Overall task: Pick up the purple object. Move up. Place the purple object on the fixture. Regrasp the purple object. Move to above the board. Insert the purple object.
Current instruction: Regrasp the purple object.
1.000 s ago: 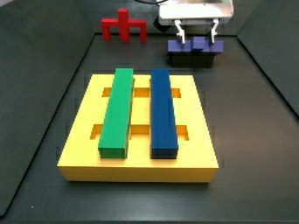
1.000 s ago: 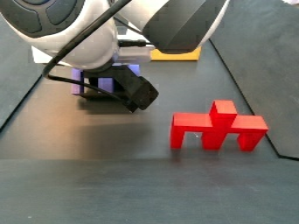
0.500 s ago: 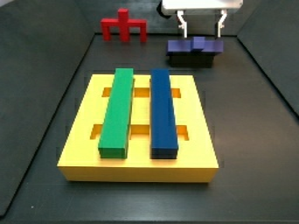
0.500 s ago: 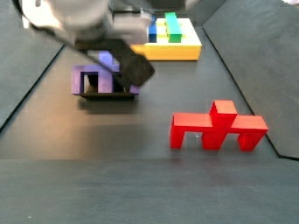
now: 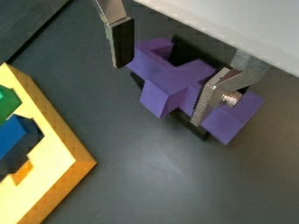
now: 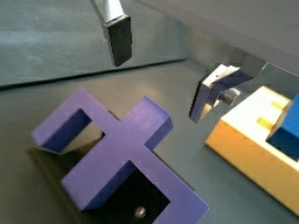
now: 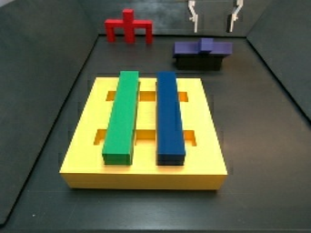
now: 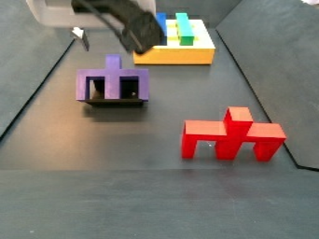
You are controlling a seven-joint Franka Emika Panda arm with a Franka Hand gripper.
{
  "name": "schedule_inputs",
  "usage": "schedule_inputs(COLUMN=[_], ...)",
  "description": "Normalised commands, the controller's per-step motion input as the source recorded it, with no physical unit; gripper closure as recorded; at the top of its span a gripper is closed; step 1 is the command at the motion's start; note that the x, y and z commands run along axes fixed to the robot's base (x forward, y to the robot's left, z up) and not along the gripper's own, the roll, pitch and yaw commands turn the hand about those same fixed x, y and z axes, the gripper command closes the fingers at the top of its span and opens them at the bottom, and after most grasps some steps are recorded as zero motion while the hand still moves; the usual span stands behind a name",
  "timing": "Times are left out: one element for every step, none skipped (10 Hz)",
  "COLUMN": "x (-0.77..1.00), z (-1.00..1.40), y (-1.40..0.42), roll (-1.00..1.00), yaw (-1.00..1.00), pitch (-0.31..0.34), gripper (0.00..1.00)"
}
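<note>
The purple object [image 7: 203, 46] lies across the top of the black fixture [image 7: 201, 62] at the far right of the floor; it also shows as a purple cross [image 6: 114, 159] over the fixture's dark cavity [image 6: 142, 191]. My gripper [image 7: 214, 15] hangs open straight above it, well clear, with nothing between the fingers. In both wrist views the two silver fingers [image 5: 117, 39] stand wide apart, not touching the purple object [image 5: 173, 83]. The yellow board [image 7: 145, 164] with its green bar [image 7: 122, 116] and blue bar [image 7: 169, 118] lies nearer the front.
A red legged piece [image 7: 127, 27] stands at the far wall and appears as the red piece [image 8: 233, 138] close to the camera in a side view. The board's yellow corner [image 5: 41, 153] lies beside the fixture. Dark walls enclose the floor.
The gripper has opened wider and risen. The purple object stays resting on the fixture.
</note>
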Motion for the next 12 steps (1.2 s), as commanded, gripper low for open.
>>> schedule_inputs(x=[-0.03,-0.10,-0.07,-0.07,-0.08,-0.09,-0.09,-0.06,-0.07,0.00,0.00,0.00], z=[0.12,0.00,0.00,0.00,0.00,0.01,0.05,0.06,0.07,0.00,-0.06,-0.01], y=[0.00,0.00,0.00,0.00,0.00,0.00,0.00,0.00,0.00,0.00,0.03,0.00], roll=[1.00,1.00,1.00,1.00,1.00,1.00,1.00,1.00,1.00,1.00,0.78,0.91], yaw=[0.23,0.27,0.26,0.25,0.24,0.23,0.20,0.17,0.15,0.10,0.08,0.06], pitch=[0.000,0.000,0.000,0.000,0.000,0.000,0.000,0.000,0.000,0.000,0.023,0.020], gripper=[0.00,0.00,0.00,0.00,0.00,0.00,0.00,0.00,0.00,0.00,0.00,0.00])
